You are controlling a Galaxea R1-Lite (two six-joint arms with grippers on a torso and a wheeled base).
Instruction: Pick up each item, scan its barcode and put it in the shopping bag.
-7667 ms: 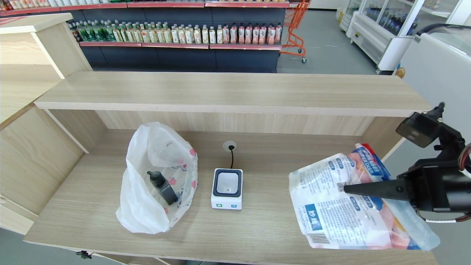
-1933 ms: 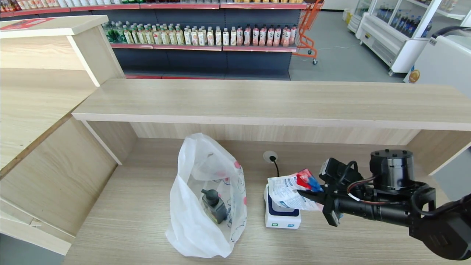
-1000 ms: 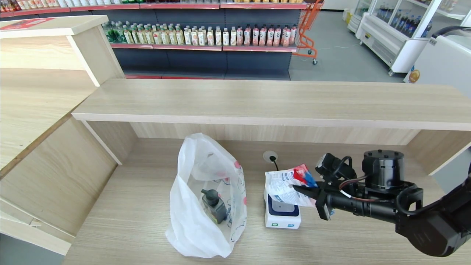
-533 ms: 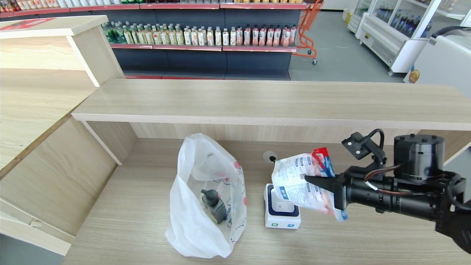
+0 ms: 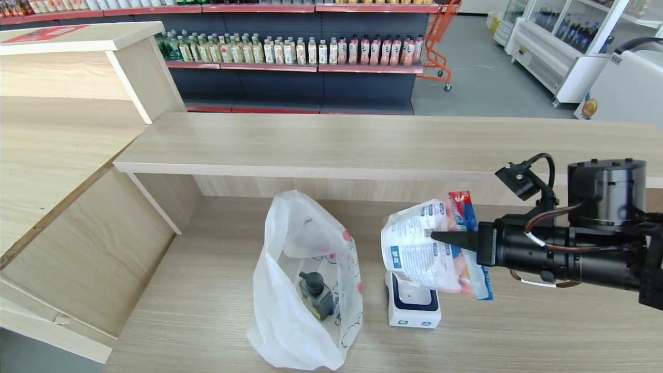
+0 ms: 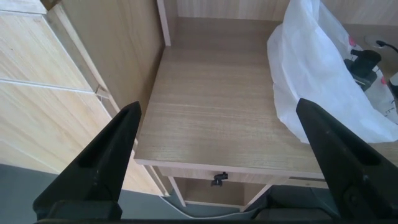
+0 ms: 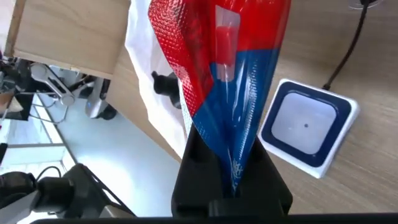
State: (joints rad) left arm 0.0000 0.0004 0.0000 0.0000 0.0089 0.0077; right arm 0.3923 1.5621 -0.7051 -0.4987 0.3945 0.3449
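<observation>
While it hangs clear of the counter, the snack packet [image 5: 422, 248] shows a white printed face with blue panels toward the shopping bag. Pink colouring shows along its lower edge, and a red-and-blue sealed strip runs down its right-hand side. The film is puffed and creased, and the packet hangs roughly upright. Its lower part sits over the far end of the scanner [image 5: 413, 305]; whether the two touch cannot be told. The right gripper [image 5: 434, 236] is clamped on the packet from the right; the wrist view shows the red-and-blue edge pinched between its black fingers. The scanner is a white box with a dark blue frame around its window, standing flat on the wooden counter [image 5: 207, 311]. Just beside it to the left stands the shopping bag [image 5: 290, 321], of thin translucent white plastic with red marks, its mouth open upward. A dark pump bottle [image 5: 317, 296] stands inside it. The left gripper [image 6: 217, 107] hangs beyond the counter's left front corner, well apart from the bag, its fingers spread wide and holding nothing.
</observation>
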